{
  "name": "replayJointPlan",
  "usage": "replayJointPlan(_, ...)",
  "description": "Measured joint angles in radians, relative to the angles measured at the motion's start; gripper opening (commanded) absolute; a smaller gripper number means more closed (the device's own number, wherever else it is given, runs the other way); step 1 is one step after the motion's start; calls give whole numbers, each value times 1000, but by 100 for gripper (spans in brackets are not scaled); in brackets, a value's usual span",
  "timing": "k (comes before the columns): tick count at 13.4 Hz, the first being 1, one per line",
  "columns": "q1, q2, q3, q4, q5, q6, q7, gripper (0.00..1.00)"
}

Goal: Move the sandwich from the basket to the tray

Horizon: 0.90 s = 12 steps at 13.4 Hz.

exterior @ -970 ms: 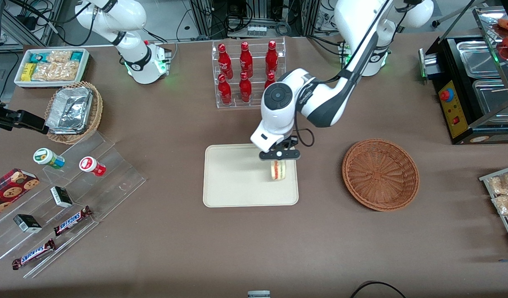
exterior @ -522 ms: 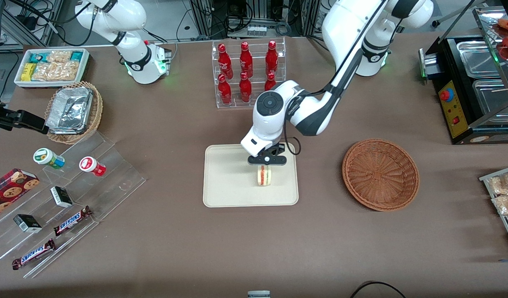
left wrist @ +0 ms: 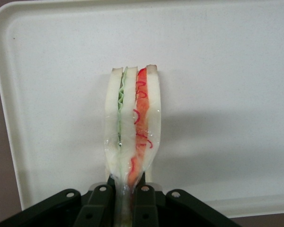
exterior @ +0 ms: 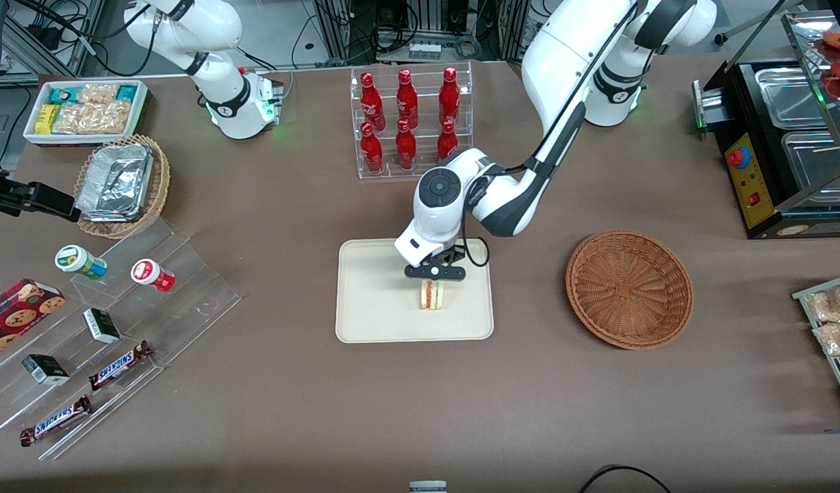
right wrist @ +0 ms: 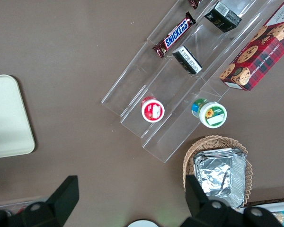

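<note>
My left gripper (exterior: 433, 275) hangs low over the middle of the cream tray (exterior: 372, 301), shut on the sandwich (exterior: 431, 294). The sandwich stands on edge, its lower end at or just above the tray floor. In the left wrist view the black fingers (left wrist: 97, 204) pinch the wrap at one end of the sandwich (left wrist: 132, 127), whose green and red layers show against the tray (left wrist: 227, 71). The reddish-brown wicker basket (exterior: 629, 287) lies toward the working arm's end of the table, with nothing in it.
A clear rack of red bottles (exterior: 409, 120) stands farther from the front camera than the tray. Toward the parked arm's end are acrylic steps with snacks (exterior: 105, 322), a lighter basket of foil containers (exterior: 122, 183) and a white bin of packets (exterior: 85, 109).
The gripper carried the sandwich sideways from the tray's basket-side edge to its middle and lowered it toward the tray floor. Its hold on the sandwich is unchanged.
</note>
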Motion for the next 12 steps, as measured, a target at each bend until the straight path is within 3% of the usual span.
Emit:
replayJointPlan(1,0,0,0,0,0,0,0,100)
replayJointPlan(12,4,1,3,14,0,-5,0,100)
